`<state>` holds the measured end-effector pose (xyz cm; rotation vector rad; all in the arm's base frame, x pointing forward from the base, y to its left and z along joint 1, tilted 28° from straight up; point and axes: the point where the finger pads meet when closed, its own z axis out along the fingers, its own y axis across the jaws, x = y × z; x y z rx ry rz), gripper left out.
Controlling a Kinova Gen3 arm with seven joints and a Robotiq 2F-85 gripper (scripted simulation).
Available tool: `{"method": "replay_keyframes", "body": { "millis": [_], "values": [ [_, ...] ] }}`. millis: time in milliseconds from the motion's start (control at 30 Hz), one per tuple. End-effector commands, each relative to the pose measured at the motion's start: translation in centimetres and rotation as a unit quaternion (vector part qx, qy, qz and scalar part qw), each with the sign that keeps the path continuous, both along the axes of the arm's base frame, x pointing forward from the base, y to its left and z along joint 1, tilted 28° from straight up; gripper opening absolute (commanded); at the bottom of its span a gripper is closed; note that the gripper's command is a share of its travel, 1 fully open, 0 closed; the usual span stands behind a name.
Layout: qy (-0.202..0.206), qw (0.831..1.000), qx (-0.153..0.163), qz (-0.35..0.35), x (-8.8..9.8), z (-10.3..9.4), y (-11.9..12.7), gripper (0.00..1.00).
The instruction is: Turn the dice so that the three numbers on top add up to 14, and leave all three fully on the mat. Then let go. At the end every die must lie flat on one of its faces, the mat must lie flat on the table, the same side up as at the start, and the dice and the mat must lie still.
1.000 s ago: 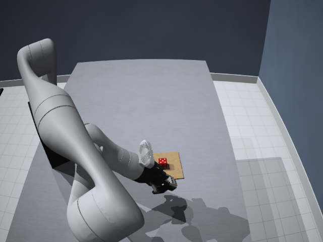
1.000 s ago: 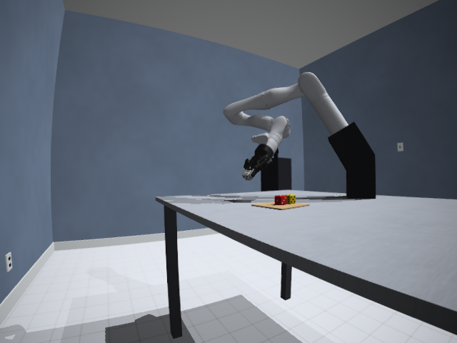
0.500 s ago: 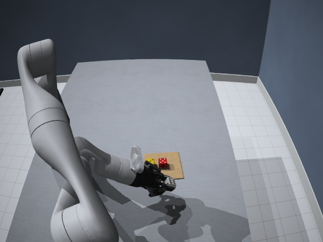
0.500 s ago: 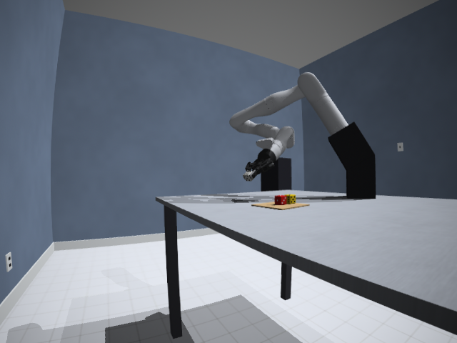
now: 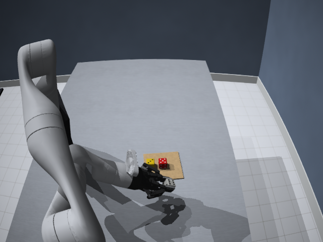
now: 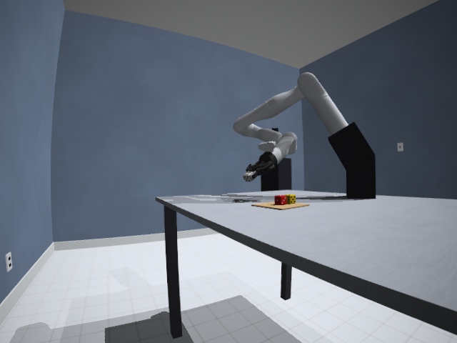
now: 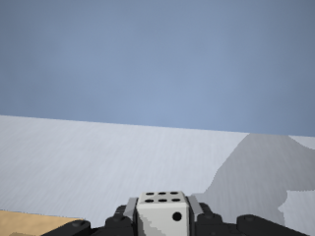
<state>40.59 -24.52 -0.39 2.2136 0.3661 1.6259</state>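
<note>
Top view shows the gripper [image 5: 168,184] [image 6: 249,174] [image 7: 162,210] clasping the white die [image 5: 170,182] [image 6: 248,177] [image 7: 162,216] aloft beyond the mat [image 5: 175,166] [image 6: 282,206] [image 7: 34,222], where the red die [image 5: 162,163] [image 6: 279,200] and yellow die [image 5: 150,161] [image 6: 291,199] sit and could be knocked over if the tilted fingers swing in low.

The gripper [image 5: 168,185] [image 6: 249,175] [image 7: 162,210] is pitched closer to horizontal than before. The yellow die [image 5: 150,162] [image 6: 292,199], previously hidden in the top view, is now partly exposed there.
</note>
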Motion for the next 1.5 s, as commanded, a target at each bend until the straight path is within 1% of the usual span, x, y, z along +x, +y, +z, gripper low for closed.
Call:
{"method": "replay_keyframes", "body": {
  "millis": [0, 533, 700, 967, 1033, 1300, 1467],
  "values": [
    [-0.007, 1.0, 0.002, 0.0, -0.2, 0.0, -0.2, 0.26],
    [-0.012, 1.0, 0.002, 0.003, -0.2, -0.1, -0.2, 0.26],
    [-0.012, 1.0, 0.002, 0.002, -0.1, -0.4, -0.3, 0.26],
    [-0.012, 1.0, 0.002, 0.002, 0.3, -2.2, -1.2, 0.26],
    [-0.012, 1.0, 0.002, 0.002, 0.3, -2.2, -1.2, 0.26],
    [-0.012, 1.0, 0.002, 0.002, 0.8, -4.6, -2.4, 0.26],
    [-0.012, 1.0, 0.002, 0.002, 1.1, -5.7, -2.9, 0.26]
  ]
}}
